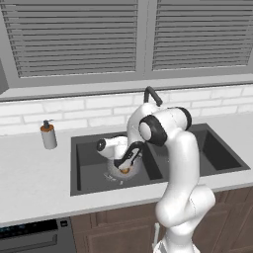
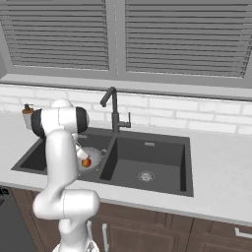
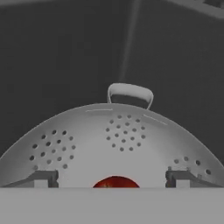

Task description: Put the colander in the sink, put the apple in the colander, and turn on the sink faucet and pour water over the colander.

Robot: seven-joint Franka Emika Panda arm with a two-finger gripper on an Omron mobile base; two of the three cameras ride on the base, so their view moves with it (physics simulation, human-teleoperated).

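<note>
1. Red skin of the apple looks smooth and hard, so I judge it light, a bit slippery and easy to bruise; best hold is across its widest part.
2. It sits low inside the colander, which rests in the left basin of the sink.
3. Gripper is spread wide, one finger on each side of the apple, not touching it.
4. Arm bends forward and down into the basin, hand pointing into the bowl.

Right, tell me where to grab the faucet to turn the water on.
Go for the small side lever, not the spout. It sticks out sideways from the faucet stem, toward the right basin of the sink, so bring the gripper up out of the colander and close it across the lever from the front.
</note>
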